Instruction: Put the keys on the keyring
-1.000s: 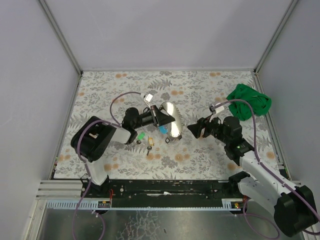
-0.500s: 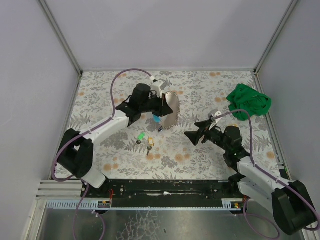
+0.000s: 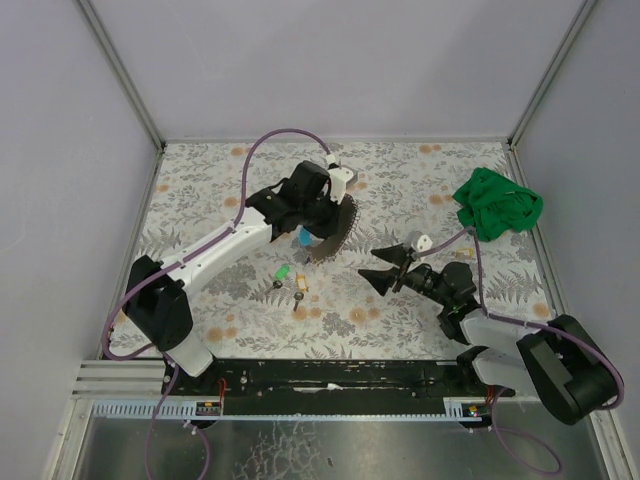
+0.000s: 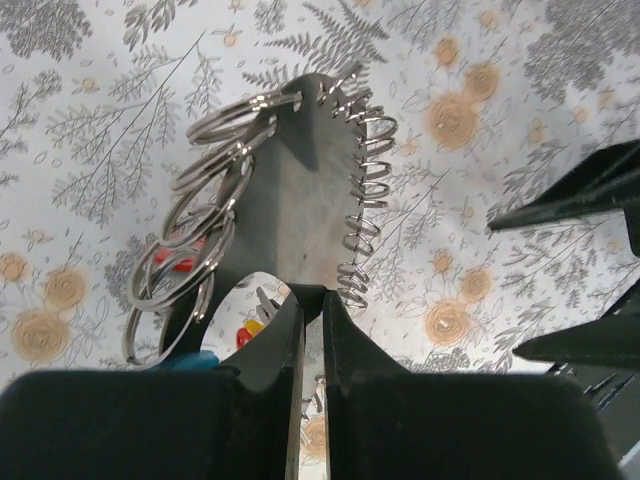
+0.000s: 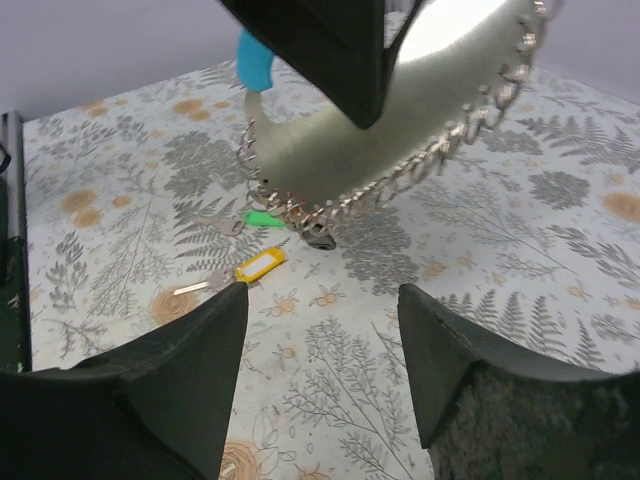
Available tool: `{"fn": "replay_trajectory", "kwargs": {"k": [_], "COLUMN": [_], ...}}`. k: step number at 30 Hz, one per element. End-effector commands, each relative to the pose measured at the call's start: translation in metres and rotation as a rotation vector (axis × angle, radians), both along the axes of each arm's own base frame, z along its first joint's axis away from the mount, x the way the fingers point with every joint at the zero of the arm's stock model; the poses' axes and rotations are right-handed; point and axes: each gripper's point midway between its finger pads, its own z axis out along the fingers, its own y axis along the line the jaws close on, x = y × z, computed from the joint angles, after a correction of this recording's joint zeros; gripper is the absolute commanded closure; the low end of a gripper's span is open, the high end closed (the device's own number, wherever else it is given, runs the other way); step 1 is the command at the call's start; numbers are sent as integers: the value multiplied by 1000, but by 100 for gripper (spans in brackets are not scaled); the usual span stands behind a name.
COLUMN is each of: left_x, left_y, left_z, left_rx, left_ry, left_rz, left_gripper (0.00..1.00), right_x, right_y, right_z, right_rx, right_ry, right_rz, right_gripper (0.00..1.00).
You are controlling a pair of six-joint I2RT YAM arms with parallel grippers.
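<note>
Since a second ago the left arm has turned the metal plate almost in place, and the right arm has moved a little toward it. The left fingers are pinched shut on the plate's edge; its rim is strung with keyrings. The right fingers stand well apart, holding nothing, pointed at the plate. The green key and yellow key lie side by side on the table, nearer the arms than the plate. Neither is on a ring yet, so the threading seems only partly done.
</note>
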Motion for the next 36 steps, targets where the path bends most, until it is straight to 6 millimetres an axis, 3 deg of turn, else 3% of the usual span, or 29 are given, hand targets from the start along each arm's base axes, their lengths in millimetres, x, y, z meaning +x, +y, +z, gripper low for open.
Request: {"fn": "replay_trajectory", "kwargs": {"k": [1, 11, 21, 36], "left_x": [0, -10, -17, -21], "left_y": [2, -11, -16, -20], "left_z": [15, 27, 38, 39], "left_rx": [36, -14, -62, -79], "left_ry": [-46, -50, -69, -66], "left_rz": [-7, -47, -68, -80], "left_gripper": [100, 100, 100, 100], "right_x": [-7, -11, 4, 10], "right_y": [22, 48, 48, 55], "right_z": [28, 12, 12, 20], "right_rx": [-9, -56, -81, -56], "right_ry": [-251, -426, -439, -439], "right_rz": [63, 75, -12, -33], "right_gripper": [34, 52, 70, 79]}}
